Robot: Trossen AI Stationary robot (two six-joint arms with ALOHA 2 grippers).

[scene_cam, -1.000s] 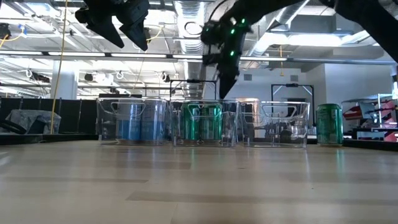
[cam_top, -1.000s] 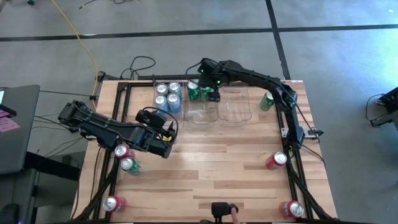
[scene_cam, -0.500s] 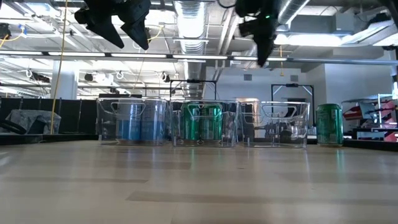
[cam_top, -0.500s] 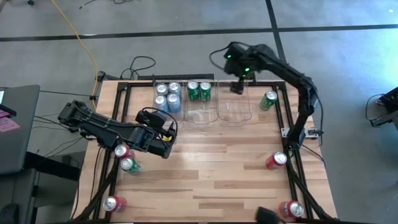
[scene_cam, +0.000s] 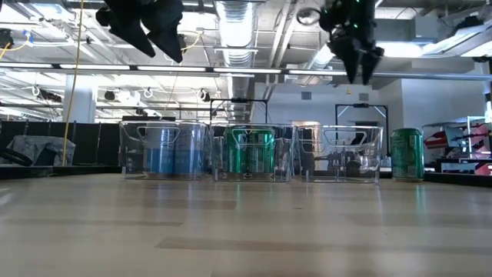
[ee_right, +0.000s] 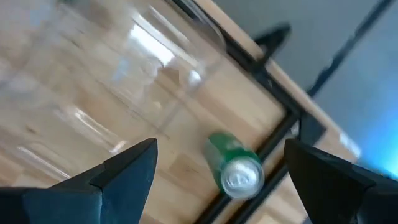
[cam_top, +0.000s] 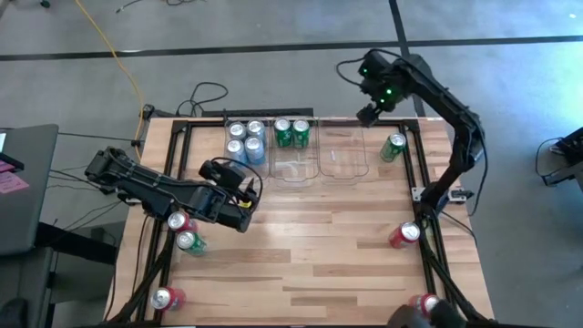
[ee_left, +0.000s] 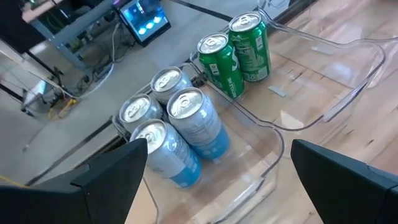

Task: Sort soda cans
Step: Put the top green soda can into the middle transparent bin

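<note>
Green can [cam_top: 393,147] stands upright at the frame's upper right, beside the empty bin [cam_top: 343,155]. My right gripper [cam_top: 368,115] hovers above, fingers apart, empty. My left gripper [cam_top: 239,215] waits mid-left, spread.

Bare table [cam_top: 319,232] centre is open; bins [cam_top: 296,155] line the far edge.

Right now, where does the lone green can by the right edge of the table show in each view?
High view: the green metal soda can stands upright right of the empty clear plastic bin.
Low view: it stands at far right, beside that bin.
Left wrist view: not in it.
Right wrist view: centre bottom, between the right tool's fingers.
Shared landmark: the empty bin.
</note>
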